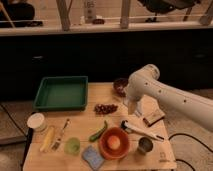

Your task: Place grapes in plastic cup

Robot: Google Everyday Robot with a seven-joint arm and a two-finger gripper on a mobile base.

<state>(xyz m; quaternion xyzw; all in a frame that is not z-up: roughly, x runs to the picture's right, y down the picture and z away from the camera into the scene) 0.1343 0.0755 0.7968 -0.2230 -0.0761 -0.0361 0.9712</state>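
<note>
The grapes (105, 108), a small dark reddish-purple bunch, lie on the wooden table (80, 118) near its middle. The plastic cup (73, 145), short and translucent light green, stands upright near the front edge, left of the orange bowl. My gripper (133, 108) hangs from the white arm just right of the grapes, a little above the table. It is open and holds nothing. A short gap separates it from the bunch.
A green tray (61, 92) sits at the back left and a dark maroon bowl (120, 86) behind the arm. A white container (36, 121), banana (47, 138), fork (61, 134), green pepper (98, 131), orange bowl (114, 143), blue sponge (93, 156), metal cup (145, 145) and brush (140, 130) crowd the front.
</note>
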